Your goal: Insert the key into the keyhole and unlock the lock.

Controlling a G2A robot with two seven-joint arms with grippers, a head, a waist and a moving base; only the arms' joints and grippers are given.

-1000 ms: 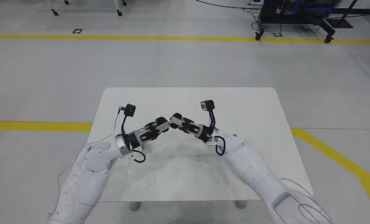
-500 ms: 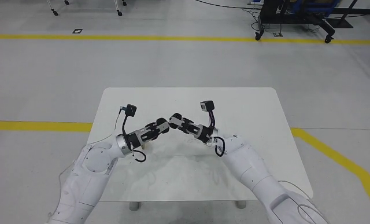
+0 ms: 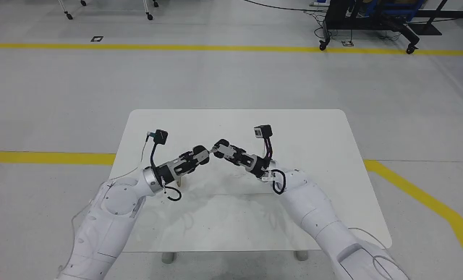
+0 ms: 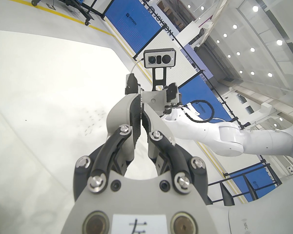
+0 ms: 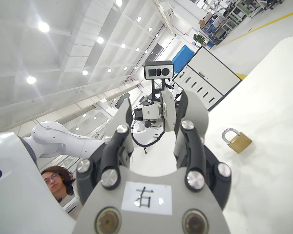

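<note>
One brass padlock (image 5: pixel 238 142) lies flat on the white table (image 5: pixel 278 79), its shackle looking closed, and nothing touches it. Up and away from the padlock, the two grippers meet tip to tip. The left gripper (image 4: pixel 140 101) is pinched together, pads (image 4: pixel 136 119) pressed tight. Whether a key sits between them I cannot tell, since anything there is too thin to make out. The right gripper (image 5: pixel 157 104) stands spread, its fingers (image 5: pixel 194 113) on either side of the left one's tip and clasping nothing.

The left gripper has closed and the right has opened over the last second. Seen from above, both arms have swung a touch outward at the wrist, yet the tips have kept their meeting point — no nearer the padlock than they were.

My reading is that this is a hand-over or re-grip in mid-air — not yet the insertion. The padlock sits loose and unsteadied, so the keyhole step is all still ahead. One gripper will likely have to go down to the padlock and hold it before a key can be lined up. A loose lock could slide away under a push.
</note>
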